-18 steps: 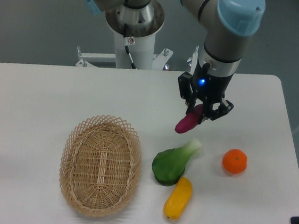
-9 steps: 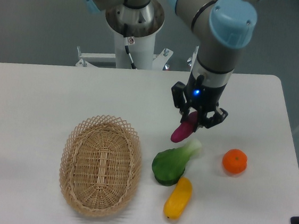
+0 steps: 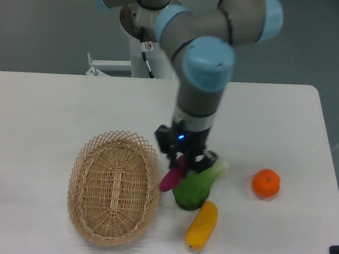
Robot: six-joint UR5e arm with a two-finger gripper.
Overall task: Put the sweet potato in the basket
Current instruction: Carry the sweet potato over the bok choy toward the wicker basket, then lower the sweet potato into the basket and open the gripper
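Magenta-purple is what your pincer (image 3: 181,163) carries: the sweet potato (image 3: 171,179) is clamped between the two fingers by its upper end, and the rest of it hangs out below them, tilted down and toward the left of the picture. You can see the tuber clear of the white table (image 3: 37,113), held in the air with its lower tip just beside the right rim of the basket (image 3: 113,186) but not over the basket's hollow. The fingers are closed on it; a small blue light glows on the gripper body just above them.

Left of the pincer and a little lower sits the oval tan wicker basket, with its open lattice rim, resting flat on the table. Directly right of the pincer, and partly behind the fingers from your view, lies a green leafy vegetable (image 3: 194,187) with a pale stalk end pointing up and right; whether the sweet potato touches it you cannot tell from this angle. Below the pincer and slightly right lies a yellow-orange oblong vegetable (image 3: 201,225), its upper end close to the green one. Well to the right of the pincer sits an orange fruit (image 3: 266,182), apart from everything else. Above the pincer the arm rises to its grey wrist and blue-capped joint (image 3: 208,61).
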